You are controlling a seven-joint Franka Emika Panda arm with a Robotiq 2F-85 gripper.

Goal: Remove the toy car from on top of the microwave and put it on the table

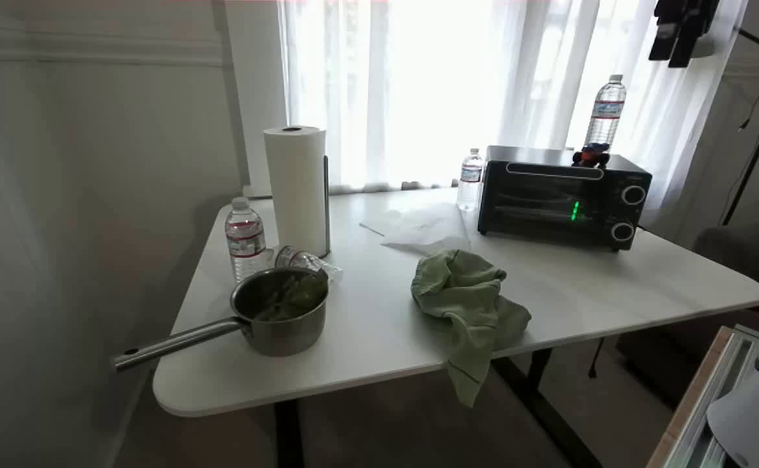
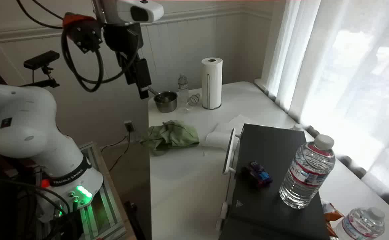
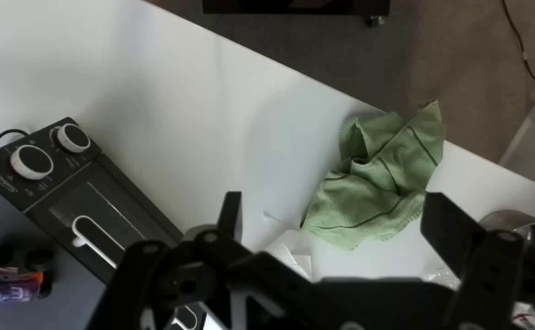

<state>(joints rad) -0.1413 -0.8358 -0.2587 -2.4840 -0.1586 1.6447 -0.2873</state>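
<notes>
The toy car, small and dark with orange, purple and blue parts, sits on top of the black microwave in both exterior views (image 1: 591,156) (image 2: 258,173). In the wrist view the toy car (image 3: 13,285) is at the lower left edge. The microwave (image 1: 542,195) stands on the white table (image 1: 372,312); it also shows in an exterior view (image 2: 264,143) and in the wrist view (image 3: 97,206). My gripper (image 3: 332,206) is open and empty, its fingers wide apart. It hangs high above the table, away from the toy car, in both exterior views (image 1: 670,58) (image 2: 143,90).
A water bottle (image 2: 309,170) stands on the microwave close beside the toy car. A green cloth (image 1: 467,305) hangs over the table's front edge. A pot (image 1: 281,318), a paper towel roll (image 1: 296,188), paper sheets (image 1: 425,224) and more bottles (image 1: 246,240) are on the table.
</notes>
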